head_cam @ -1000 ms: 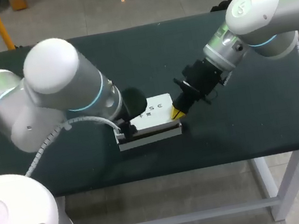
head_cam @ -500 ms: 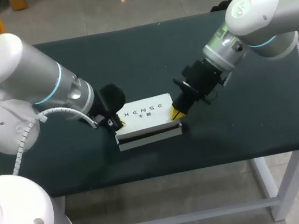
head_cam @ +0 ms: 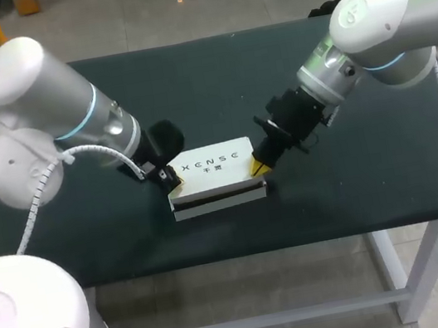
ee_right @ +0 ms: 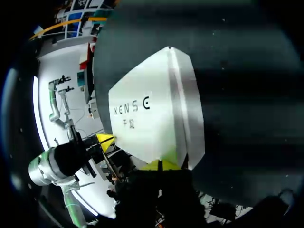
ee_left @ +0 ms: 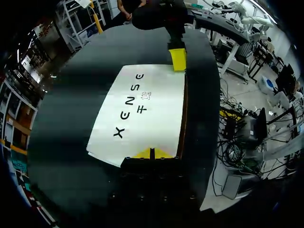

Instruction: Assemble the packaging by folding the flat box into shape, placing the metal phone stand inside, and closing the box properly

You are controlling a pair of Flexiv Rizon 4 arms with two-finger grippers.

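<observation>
A white box (head_cam: pixel 213 170) with dark print on its lid lies flat near the table's front edge, and a dark seam runs along its front side. My left gripper (head_cam: pixel 169 181) is shut, its yellow tips resting on the box's left end (ee_left: pixel 142 109). In its own view the left gripper (ee_left: pixel 151 153) shows both tips pressed together at the lid's near edge. My right gripper (head_cam: pixel 259 169) is shut too and touches the box's right end. The right wrist view has that gripper (ee_right: pixel 159 165) at the edge of the lid (ee_right: pixel 152 118). No phone stand shows.
The dark green table (head_cam: pixel 213 81) stretches behind and to both sides of the box. Its front edge runs close below the box. Both arms angle in toward the box from opposite sides.
My left arm has pulled back from over the box to its left end, and its gripper has shut. The right arm and the box have stayed where they were.
</observation>
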